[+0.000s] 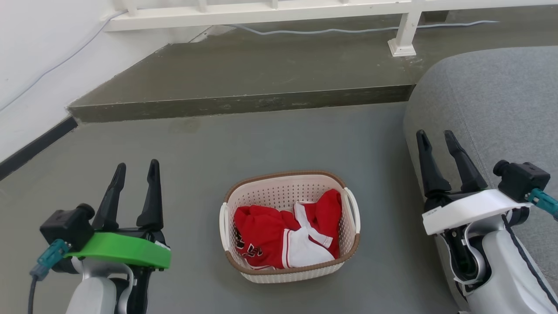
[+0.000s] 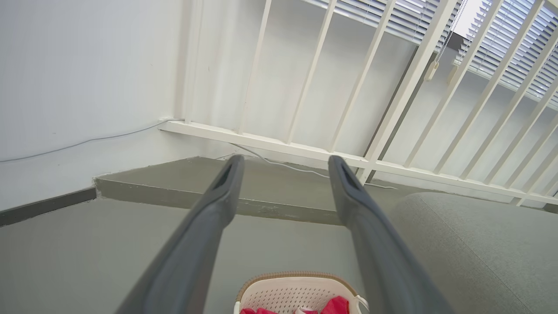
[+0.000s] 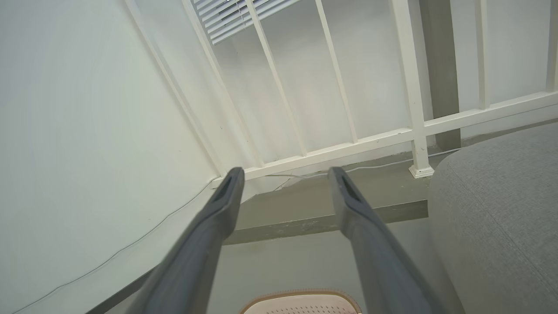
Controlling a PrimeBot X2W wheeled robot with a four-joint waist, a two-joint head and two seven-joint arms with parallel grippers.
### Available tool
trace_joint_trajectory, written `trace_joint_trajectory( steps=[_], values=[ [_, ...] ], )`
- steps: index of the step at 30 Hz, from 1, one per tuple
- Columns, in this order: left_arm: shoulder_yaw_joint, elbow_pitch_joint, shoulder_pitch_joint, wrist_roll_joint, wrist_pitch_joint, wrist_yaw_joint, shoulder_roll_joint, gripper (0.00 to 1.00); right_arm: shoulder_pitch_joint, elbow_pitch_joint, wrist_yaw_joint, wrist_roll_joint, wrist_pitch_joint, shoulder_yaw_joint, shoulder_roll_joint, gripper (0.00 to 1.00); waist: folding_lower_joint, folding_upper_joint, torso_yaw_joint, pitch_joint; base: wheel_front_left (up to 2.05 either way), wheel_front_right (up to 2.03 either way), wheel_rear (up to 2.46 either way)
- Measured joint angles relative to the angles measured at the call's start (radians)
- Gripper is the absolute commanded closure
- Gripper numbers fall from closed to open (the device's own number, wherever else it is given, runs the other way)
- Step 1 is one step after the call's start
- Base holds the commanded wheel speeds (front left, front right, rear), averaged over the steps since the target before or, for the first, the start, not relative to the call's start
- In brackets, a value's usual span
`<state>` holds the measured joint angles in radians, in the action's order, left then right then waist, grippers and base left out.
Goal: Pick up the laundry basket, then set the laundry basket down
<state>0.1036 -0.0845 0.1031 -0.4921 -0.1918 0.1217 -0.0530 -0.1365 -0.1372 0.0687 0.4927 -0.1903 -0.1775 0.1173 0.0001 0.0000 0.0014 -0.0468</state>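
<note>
A: Where's the basket?

B: Head cam, ctr-low: the laundry basket [image 1: 279,192] stands upright on the grey floor [image 1: 187,165], btwn the two arms. It touches neither.

A: Contents?

B: A red-and-white garment [image 1: 270,235], bunched, covers the near part. The perforated far wall is bare. Brown rim all round, w/ a white handle [image 1: 223,222] on each side.

A: L side?

B: The left end effector [image 1: 137,166] has its fingers spread, nothing btwn them, tips pointing fwd. It hangs left of the basket, well apart from it. There's a green band [image 1: 122,253] at the wrist. L wrist cam shows the basket's far rim and a bit of red cloth at the bottom edge, btwn the fingers.

A: R side?

B: The right end effector [image 1: 435,134] is also spread and empty, w/ a white band [image 1: 471,209] at the wrist. It sits right of the basket, apart from it, in front of the grey sofa [image 1: 501,96]. Whether it touches the fabric, can't tell. R wrist cam catches only a strip of the brown rim at the bottom.

A: Surroundings?

B: A raised concrete step [image 1: 244,74] lies beyond the basket. A white railing [image 1: 261,15] runs along the step's back, w/ one post foot [image 1: 402,46] planted on the step. A pale cable [image 1: 331,30] lies on the step under the railing. The white wall [image 1: 35,56] w/ dark skirting is on the left. Both wrist cams show window blinds behind the railing bars.
</note>
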Motion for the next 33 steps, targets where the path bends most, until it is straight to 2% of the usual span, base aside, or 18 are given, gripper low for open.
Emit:
trace_joint_trajectory(
  steps=[21, 33],
  values=[
    [0.024, 0.038, 0.022, 0.235, -0.059, 0.002, 0.004, 0.00, -0.005, -0.001, -0.009, -0.249, -0.060, -0.028, 0.001, 0.00, -0.0001, 0.0000, -0.001, -0.012, 0.00, 0.00, 0.00],
    [0.021, 0.033, 0.022, 0.241, -0.060, 0.002, 0.006, 0.00, -0.005, -0.026, -0.009, -0.253, -0.061, -0.018, -0.006, 0.00, -0.0001, 0.0000, 0.001, -0.020, 0.00, 0.00, 0.00]
  ],
)
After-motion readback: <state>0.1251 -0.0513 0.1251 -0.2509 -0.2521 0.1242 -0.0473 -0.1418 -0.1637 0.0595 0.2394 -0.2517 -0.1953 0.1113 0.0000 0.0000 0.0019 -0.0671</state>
